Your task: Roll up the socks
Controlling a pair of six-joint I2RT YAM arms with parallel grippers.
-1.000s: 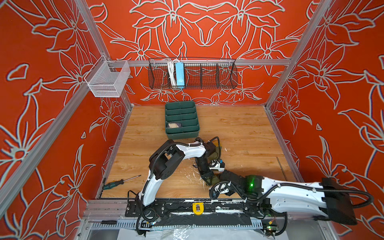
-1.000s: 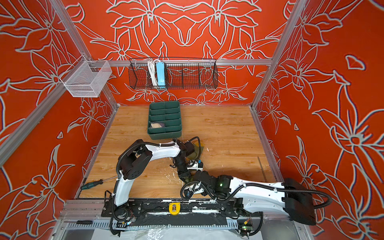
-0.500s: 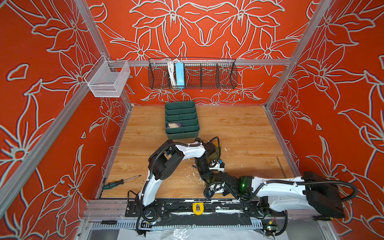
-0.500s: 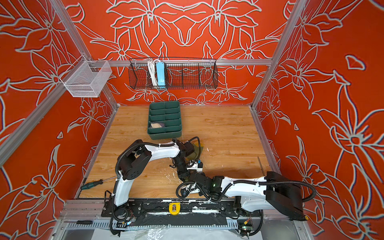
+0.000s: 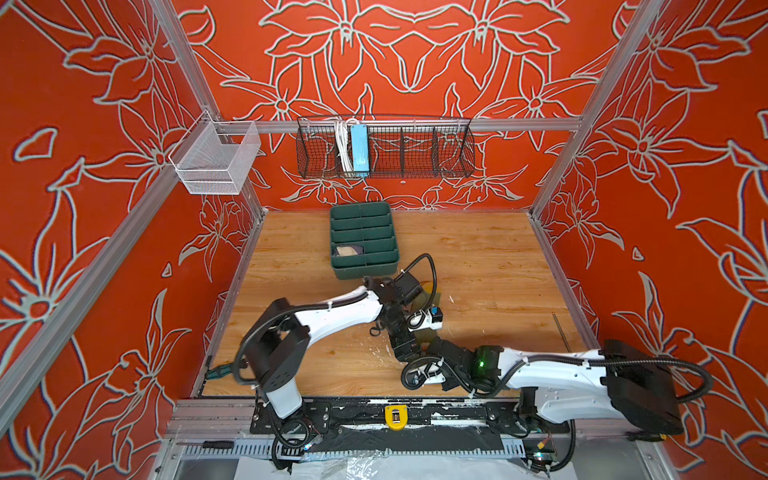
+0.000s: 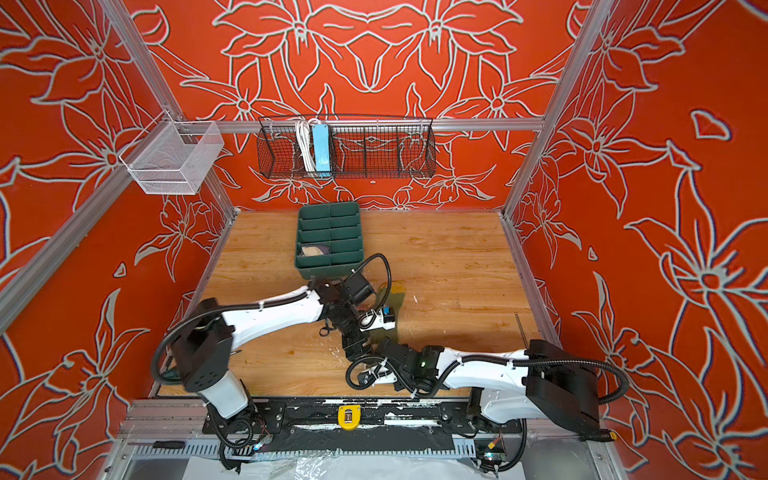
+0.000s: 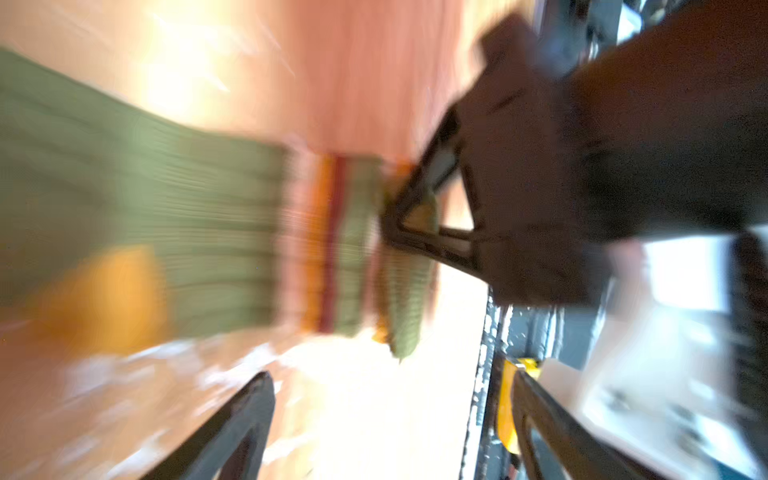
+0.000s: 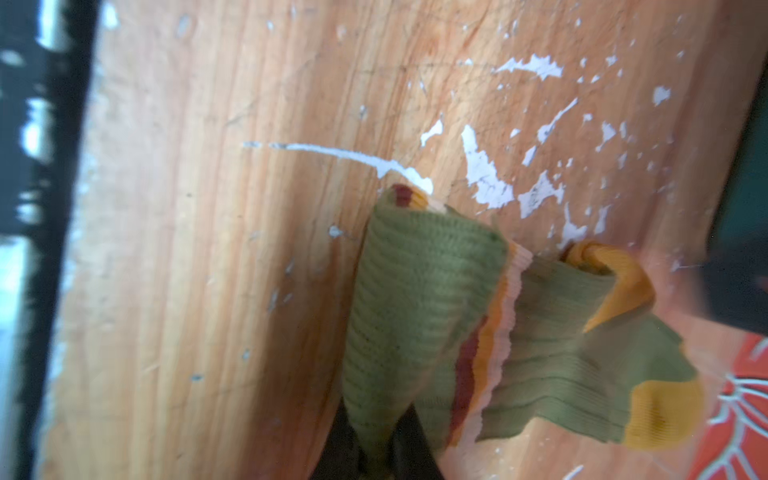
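Near edge first: the right claw (image 8: 376, 457) is clamped on the cuff end of the olive sock (image 8: 424, 291), and the striped band is folded over into 1 loose, cone-shaped turn. The rest of the sock trails away across the desk (image 8: 208, 249), mustard patches showing. Close by, the left claw (image 7: 388, 382) stands wide and empty. My read is that the roll is barely begun. To do it well, keep that pinch firm, square the fold so it winds evenly, and let the left claw steady the leg. Far back sits the green tray (image 5: 364, 272). I cannot spot a 2nd sock.
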